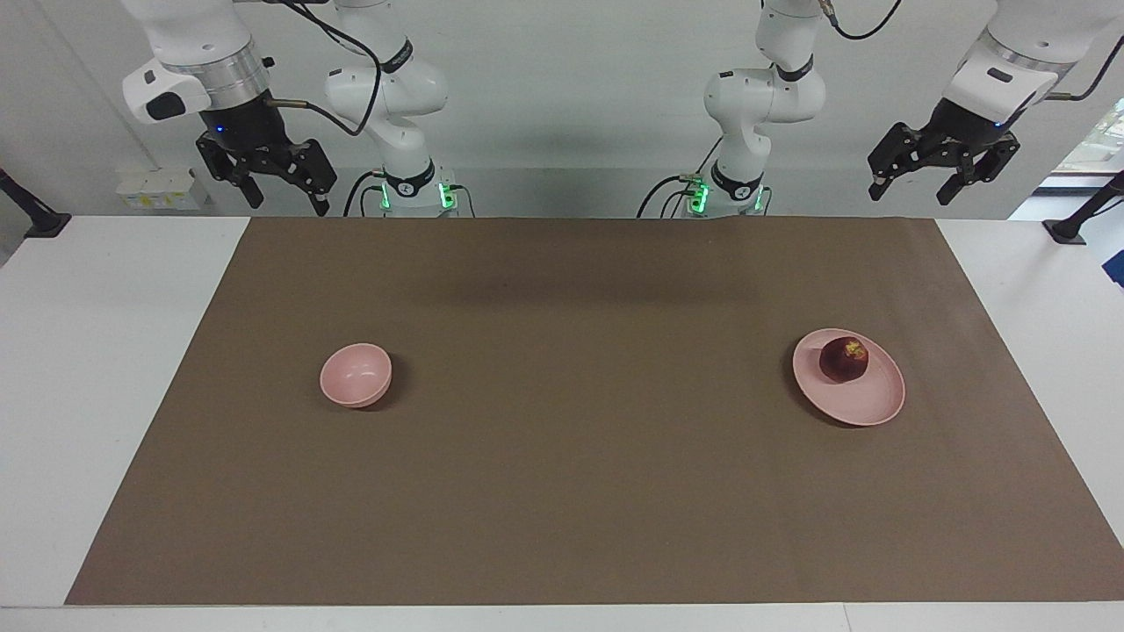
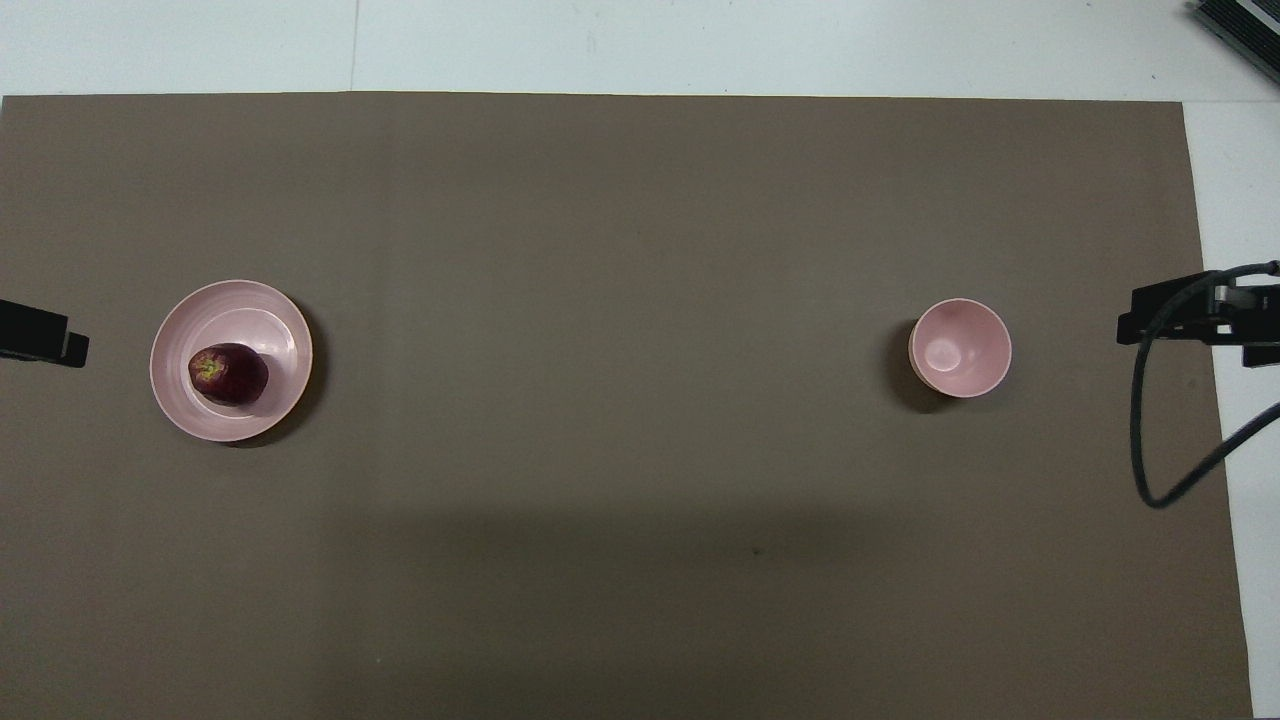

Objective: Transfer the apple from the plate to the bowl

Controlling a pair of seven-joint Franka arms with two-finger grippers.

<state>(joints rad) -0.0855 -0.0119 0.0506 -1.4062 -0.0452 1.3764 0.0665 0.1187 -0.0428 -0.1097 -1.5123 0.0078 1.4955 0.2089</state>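
Apple (image 1: 844,359) sits on the plate (image 1: 865,405), toward the left arm's end of the bench (image 1: 105,351), lying on the part of the plate nearer to the robots, with its yellowish patch turned upward. The bowl (image 1: 356,375) stands upright and holds nothing, well apart from the plate, toward the right arm's end of the brown mat (image 1: 562,491). No step of the task has been carried out yet: the work in hand looks like the approach to the fruit. The left gripper (image 1: 913,187) hangs high in the air by the middle of the mat's edge at the left arm's end, well apart from the plate, its fingers spread wide with nothing between them. The right gripper (image 1: 283,200) hangs high by the middle of the mat's edge at the right arm's end, fingers likewise spread and carrying nothing; that arm appears to be waiting. Being on the plate's side, the left arm seems the likelier one to do the picking. Its next move would call for travelling out over the plate, lining the open fingers up on either side of the apple, and descending far enough to close around its widest part without striking the plate's rim. A round, smooth fruit may roll if nudged off-centre, so a straight, centred descent matters.
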